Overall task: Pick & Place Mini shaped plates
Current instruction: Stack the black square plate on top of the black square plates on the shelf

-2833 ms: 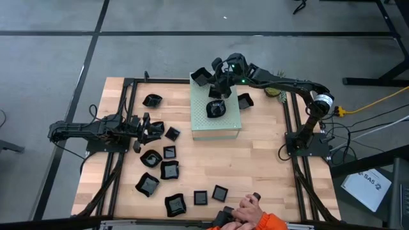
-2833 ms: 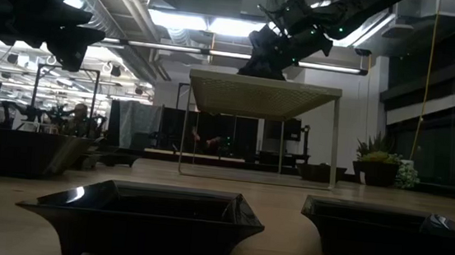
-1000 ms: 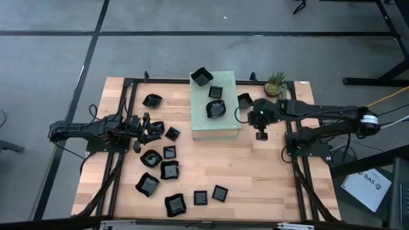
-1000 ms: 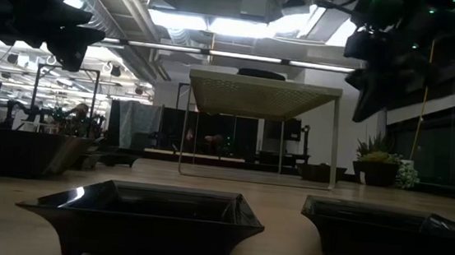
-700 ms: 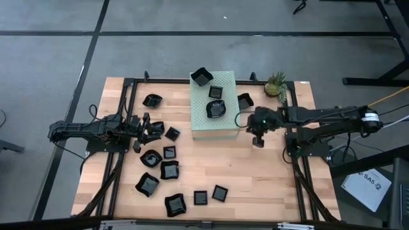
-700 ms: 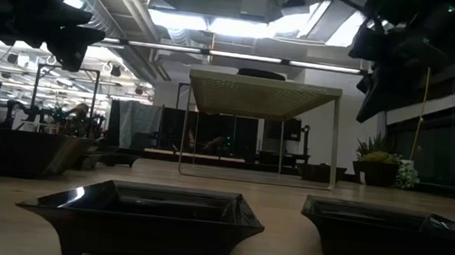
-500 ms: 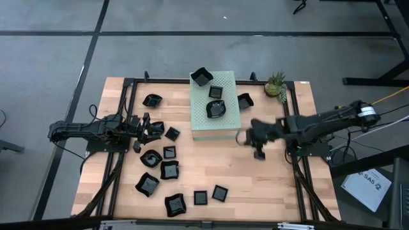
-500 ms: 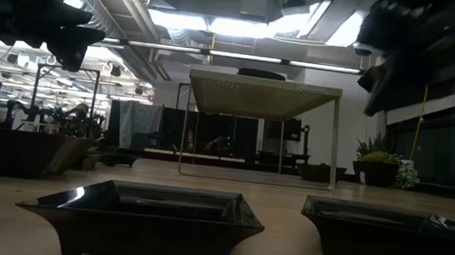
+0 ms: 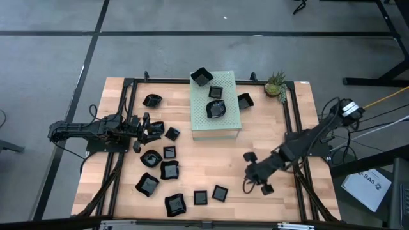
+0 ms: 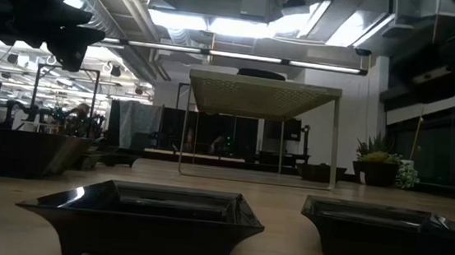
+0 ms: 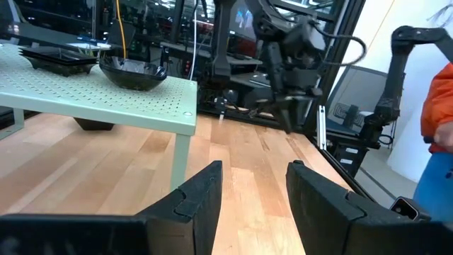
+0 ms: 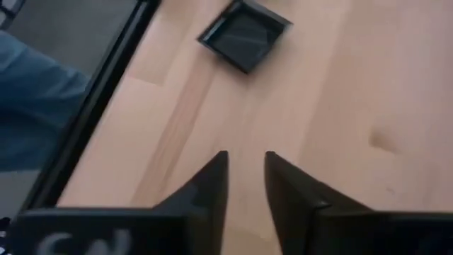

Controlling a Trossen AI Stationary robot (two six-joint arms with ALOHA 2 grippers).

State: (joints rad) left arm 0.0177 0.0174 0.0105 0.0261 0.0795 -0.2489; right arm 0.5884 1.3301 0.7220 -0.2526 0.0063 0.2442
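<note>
The green box (image 9: 215, 105) stands on the wooden table (image 9: 262, 160). Three little black plates (image 9: 216, 108) lie on top of it. Many more black plates lie on the table to the left of the box and in front of it. The right gripper (image 9: 254, 181) hangs over bare wood in front of the box, to its right. Its fingers (image 12: 210, 185) are a little apart and hold nothing. One square plate (image 12: 244, 33) lies just ahead of it. The left gripper (image 9: 148, 130) waits left of the box, with fingers (image 11: 202, 198) open and empty.

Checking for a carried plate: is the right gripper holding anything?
Empty. The right gripper shows bare wood between its parted fingers; a square plate lies ahead on the table.
</note>
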